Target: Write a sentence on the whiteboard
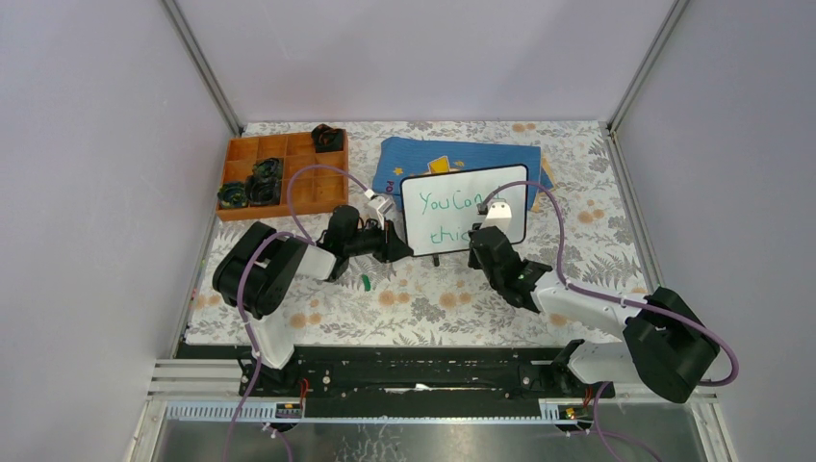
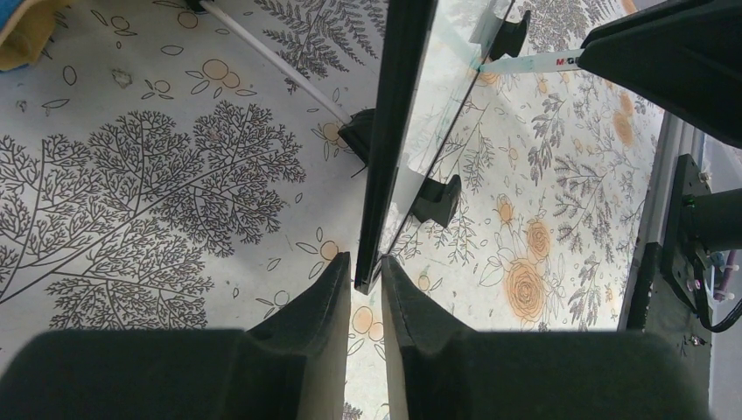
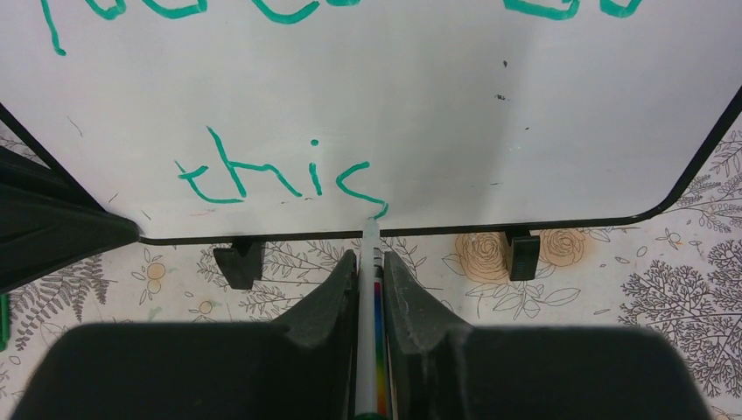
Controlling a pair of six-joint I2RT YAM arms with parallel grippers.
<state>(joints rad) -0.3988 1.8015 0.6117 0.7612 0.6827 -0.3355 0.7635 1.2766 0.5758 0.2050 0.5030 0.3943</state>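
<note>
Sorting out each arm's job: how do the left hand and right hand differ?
The left hand is shut on the rim of the whiteboard, near a lower corner; the right hand is shut on a marker. The left hand meets the whiteboard edge-on from its side; the right hand faces its front, marker tip at the end of the green sentence. Both grip something.

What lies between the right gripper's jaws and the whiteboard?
A marker, clamped by the right gripper, its tip touching the whiteboard at the end of the green sentence. The right wrist view shows it.
</note>
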